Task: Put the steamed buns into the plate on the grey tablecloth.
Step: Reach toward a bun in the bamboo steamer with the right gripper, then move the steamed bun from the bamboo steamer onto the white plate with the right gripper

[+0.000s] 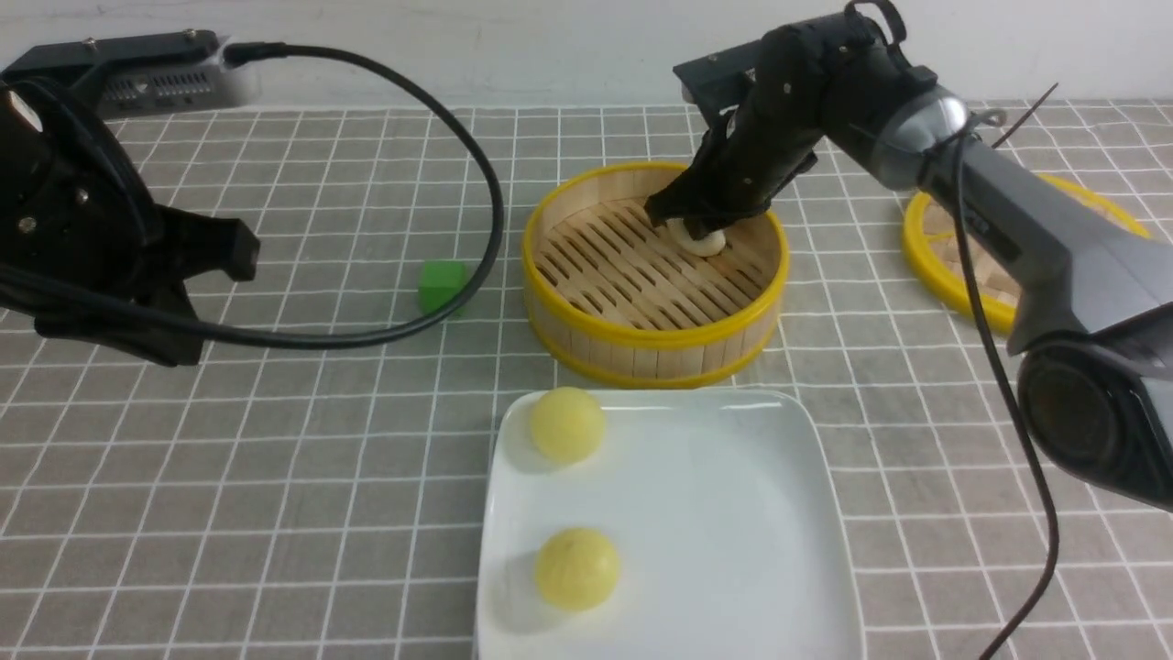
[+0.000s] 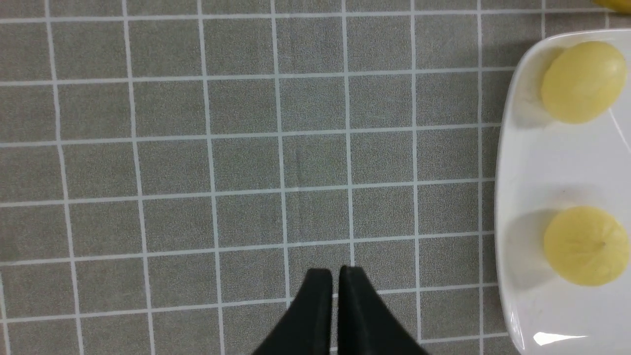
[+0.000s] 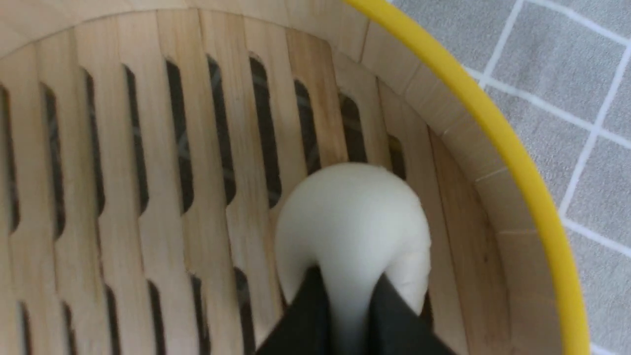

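Observation:
Two pale yellow steamed buns [image 1: 567, 423] [image 1: 577, 568] lie on the left side of the white square plate [image 1: 733, 532], which sits on the grey tablecloth [image 1: 275, 477]. They also show in the left wrist view [image 2: 583, 81] [image 2: 586, 245] on the plate [image 2: 522, 305]. The off-white bun [image 1: 704, 240] sits inside the bamboo steamer [image 1: 655, 344]. My right gripper [image 1: 692, 225] reaches into the steamer and is shut on that bun [image 3: 352, 222], squeezing it. My left gripper [image 2: 335, 273] is shut and empty above bare cloth, left of the plate.
A green cube [image 1: 441, 285] lies left of the steamer, beside a black cable [image 1: 495, 211]. The yellow-rimmed lid [image 1: 944, 266] lies at the right, partly behind my right arm. My left arm's wrist camera is at the back left.

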Robot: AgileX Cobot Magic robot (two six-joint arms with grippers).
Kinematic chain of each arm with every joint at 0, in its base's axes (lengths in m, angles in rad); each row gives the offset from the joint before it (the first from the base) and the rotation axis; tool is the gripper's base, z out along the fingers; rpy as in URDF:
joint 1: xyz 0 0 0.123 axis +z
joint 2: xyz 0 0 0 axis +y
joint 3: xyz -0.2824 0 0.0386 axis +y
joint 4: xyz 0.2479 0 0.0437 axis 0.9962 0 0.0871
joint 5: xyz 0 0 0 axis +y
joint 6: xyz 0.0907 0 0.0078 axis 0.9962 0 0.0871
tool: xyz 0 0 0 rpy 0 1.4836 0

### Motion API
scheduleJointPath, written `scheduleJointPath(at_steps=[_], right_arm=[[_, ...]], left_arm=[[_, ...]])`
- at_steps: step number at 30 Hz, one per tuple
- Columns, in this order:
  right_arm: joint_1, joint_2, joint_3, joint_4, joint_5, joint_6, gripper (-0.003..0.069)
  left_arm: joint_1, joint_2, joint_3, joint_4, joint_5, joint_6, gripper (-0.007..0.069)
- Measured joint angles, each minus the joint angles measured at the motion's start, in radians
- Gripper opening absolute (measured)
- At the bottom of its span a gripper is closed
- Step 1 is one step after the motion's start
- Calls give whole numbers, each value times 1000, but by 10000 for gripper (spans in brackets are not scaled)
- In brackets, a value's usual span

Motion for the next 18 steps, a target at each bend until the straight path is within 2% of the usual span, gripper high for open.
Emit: scheduleJointPath(at_steps=[4,10,14,18], right_arm=[[0,-38,-64,17,165,-28,25],[0,-251,-58,118,197,-24,25],[0,-425,97,144,196,-13,25],[0,-692,501,160,198,0,25]], left_arm=[[0,0,0,0,1,0,42],[0,0,0,0,1,0,43],[0,0,0,11,1,0,43],[0,0,0,41,3,0,43]])
